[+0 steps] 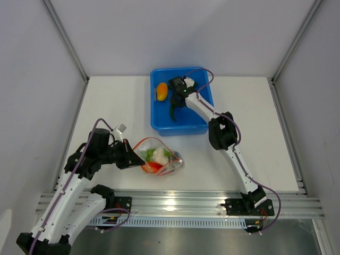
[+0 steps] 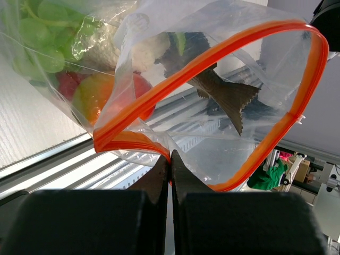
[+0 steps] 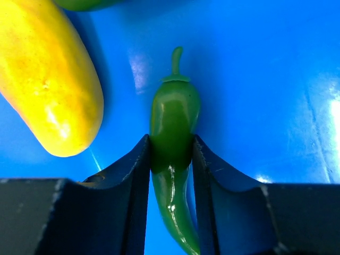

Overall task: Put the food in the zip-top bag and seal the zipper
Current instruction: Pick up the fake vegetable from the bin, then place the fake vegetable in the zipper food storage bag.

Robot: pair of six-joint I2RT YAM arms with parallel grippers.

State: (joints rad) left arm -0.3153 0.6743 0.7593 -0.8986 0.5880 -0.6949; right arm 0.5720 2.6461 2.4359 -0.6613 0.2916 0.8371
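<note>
The left arm [image 1: 68,187] and right arm [image 1: 240,164] share white links, black joints, thin purple cables, black wedge-shaped fingers [image 3: 127,180].

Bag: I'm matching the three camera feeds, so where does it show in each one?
Top external: bag lies lower centre, by the left tool.
Left wrist: bag fills the frame, left tool shut on its zipper.
Right wrist: not in it.
Shared landmark: the left tool at the bag's mouth, top and left wrist.

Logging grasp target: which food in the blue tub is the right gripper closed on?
The green chili, pinched between the fingers of the right gripper, stem pointing away. The orange-yellow mango lies untouched beside it in the blue tub.
</note>
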